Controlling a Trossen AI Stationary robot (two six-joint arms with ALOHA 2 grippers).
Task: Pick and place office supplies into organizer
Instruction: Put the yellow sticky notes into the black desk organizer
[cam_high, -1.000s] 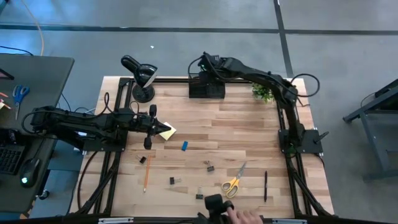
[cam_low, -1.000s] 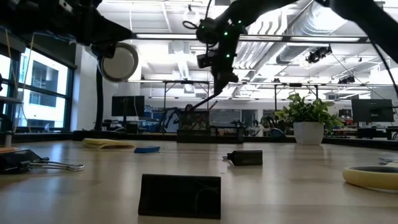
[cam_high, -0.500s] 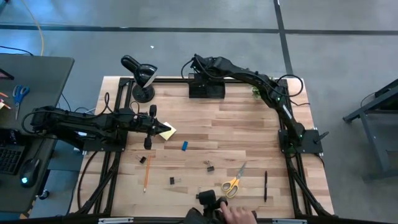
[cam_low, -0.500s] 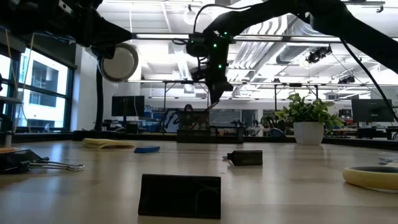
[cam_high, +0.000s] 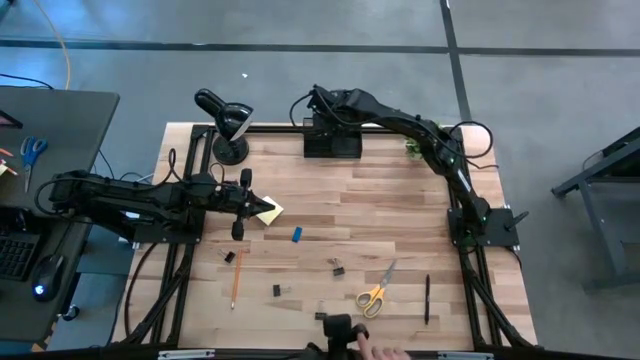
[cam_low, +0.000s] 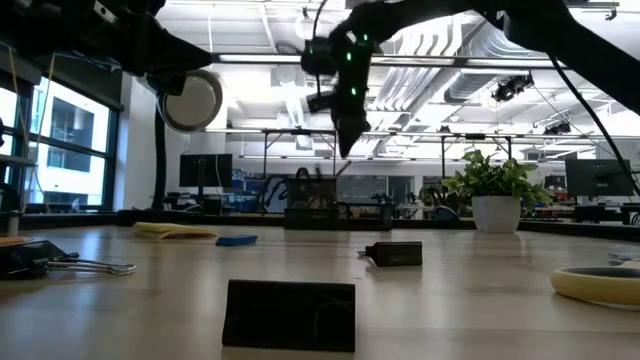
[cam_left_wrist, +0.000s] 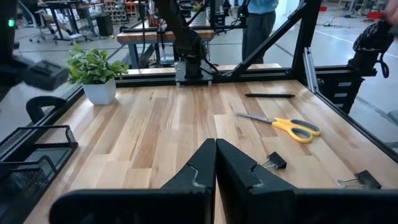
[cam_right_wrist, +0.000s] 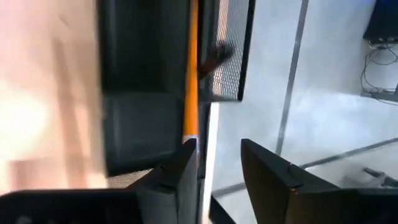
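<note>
The black mesh organizer (cam_high: 331, 138) stands at the table's far edge. My right gripper (cam_high: 318, 104) hangs over it, pointing steeply down, fingers apart (cam_right_wrist: 219, 163). An orange pencil (cam_right_wrist: 190, 81) runs from beside one finger down into the organizer. My left gripper (cam_high: 258, 205) hovers shut (cam_left_wrist: 216, 152) by the yellow sticky-note pad (cam_high: 268, 211) on the left. On the table lie a blue eraser (cam_high: 296, 235), another pencil (cam_high: 235, 285), binder clips (cam_high: 337, 267), yellow-handled scissors (cam_high: 375, 293) and a black pen (cam_high: 427, 300). My right gripper stands open with the pencil's upper end (cam_right_wrist: 189, 132) right at the inner edge of one finger (cam_right_wrist: 180, 168). Whether that finger touches the pencil, I cannot tell. The pencil points away from the fingers into the organizer below.
A black desk lamp (cam_high: 225, 125) stands at the far left corner and a potted plant (cam_high: 420, 148) at the far right. A person's hand (cam_high: 378, 352) with a dark object (cam_high: 338, 326) shows at the near edge. Bare wood lies mid-table.
My right gripper has shifted a little toward the table's left over the organizer, and its arm has bent differently. The person's hand at the near edge has drawn back toward that edge.
</note>
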